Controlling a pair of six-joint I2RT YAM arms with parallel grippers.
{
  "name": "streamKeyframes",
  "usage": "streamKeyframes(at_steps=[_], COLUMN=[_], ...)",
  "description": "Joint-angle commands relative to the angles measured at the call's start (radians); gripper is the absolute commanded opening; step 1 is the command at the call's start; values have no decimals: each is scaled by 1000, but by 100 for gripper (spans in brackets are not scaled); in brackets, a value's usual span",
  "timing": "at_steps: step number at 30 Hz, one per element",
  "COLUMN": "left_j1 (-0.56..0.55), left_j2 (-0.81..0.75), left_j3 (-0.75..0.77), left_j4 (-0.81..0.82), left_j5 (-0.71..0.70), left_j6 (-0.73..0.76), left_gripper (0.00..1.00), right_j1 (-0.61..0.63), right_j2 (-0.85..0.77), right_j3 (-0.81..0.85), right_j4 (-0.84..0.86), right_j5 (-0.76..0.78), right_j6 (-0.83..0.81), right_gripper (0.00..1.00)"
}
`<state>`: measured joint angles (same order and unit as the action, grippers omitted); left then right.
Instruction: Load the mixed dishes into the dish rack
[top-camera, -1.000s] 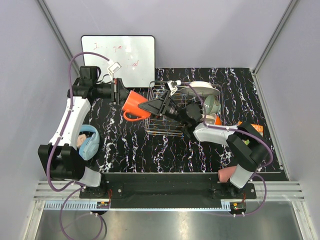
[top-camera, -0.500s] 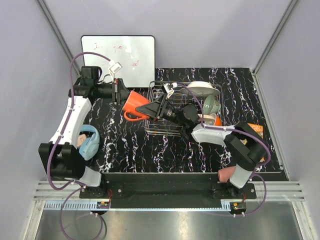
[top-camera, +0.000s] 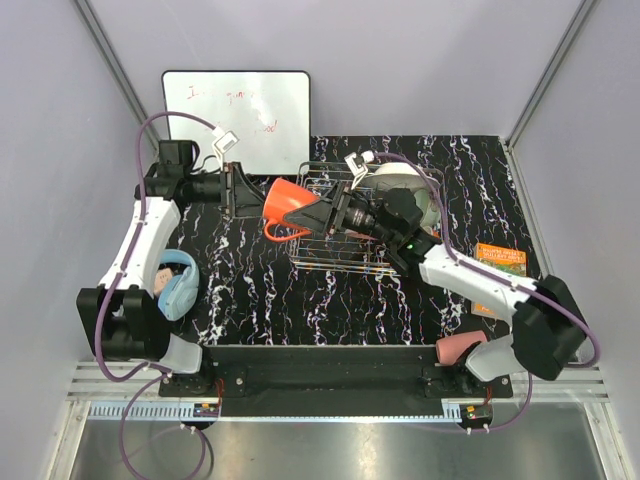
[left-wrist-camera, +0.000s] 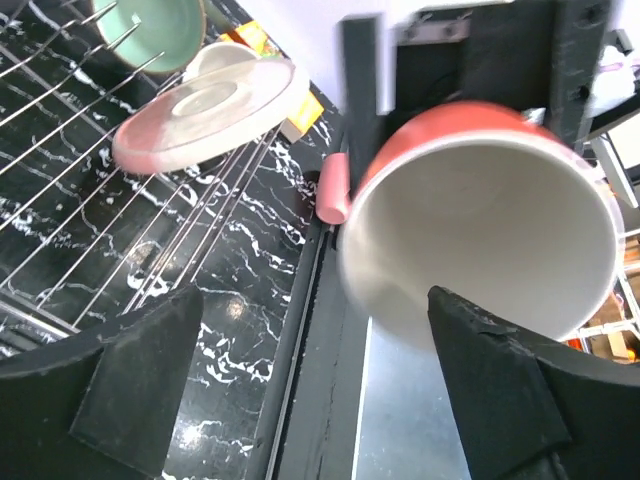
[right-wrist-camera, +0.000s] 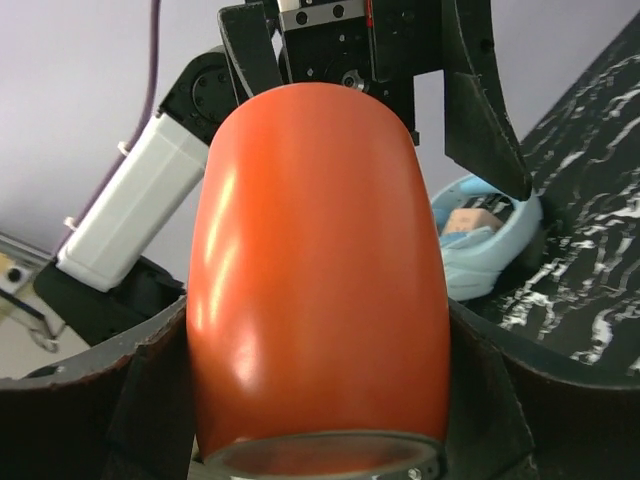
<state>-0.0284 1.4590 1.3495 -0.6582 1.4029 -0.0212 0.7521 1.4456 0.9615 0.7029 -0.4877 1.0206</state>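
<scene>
The orange mug (top-camera: 284, 201) hangs on its side above the table, just left of the dish rack (top-camera: 335, 252). My right gripper (top-camera: 303, 212) is shut on the mug (right-wrist-camera: 320, 270), one finger on each side of its body. My left gripper (top-camera: 238, 190) stands open at the mug's mouth (left-wrist-camera: 480, 230), its fingers (left-wrist-camera: 140, 370) clear of the rim. The pink-and-cream plate (left-wrist-camera: 210, 105) leans in the rack (left-wrist-camera: 90, 210), with the mint-green bowl (left-wrist-camera: 150, 30) behind it. The pink cup (top-camera: 455, 349) lies by the right arm's base.
A white whiteboard (top-camera: 240, 118) leans at the back left. A light-blue container lies near the left arm. An orange book (top-camera: 500, 258) sits right of the rack. Grey walls close in both sides.
My left gripper has opened and let go of the mug. The right gripper now holds it, and the right arm has swung its elbow out to the right.
</scene>
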Motion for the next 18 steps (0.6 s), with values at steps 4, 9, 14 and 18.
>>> streamKeyframes(at_steps=[4,9,14,18], left_j1=[76,65,-47,-175], left_j2=[-54,-42,-80,-97], left_j3=[-15,-58,-192,-234], left_j4=[-26,-58,76,161], left_j5=[-80,-307,-577,-725], left_j6=[96,193,225,222], left_gripper=[99,99,99,99], right_j1=[-17,-17,-17,-17], right_j2=[-79,36,194,335], right_j3=[294,577,871,1034], right_j4=[-627,-1072,-1368,-1503], right_j5=[132,308,419,488], right_j6=[-376,-557,-664,-717], right_gripper=[0,0,0,0])
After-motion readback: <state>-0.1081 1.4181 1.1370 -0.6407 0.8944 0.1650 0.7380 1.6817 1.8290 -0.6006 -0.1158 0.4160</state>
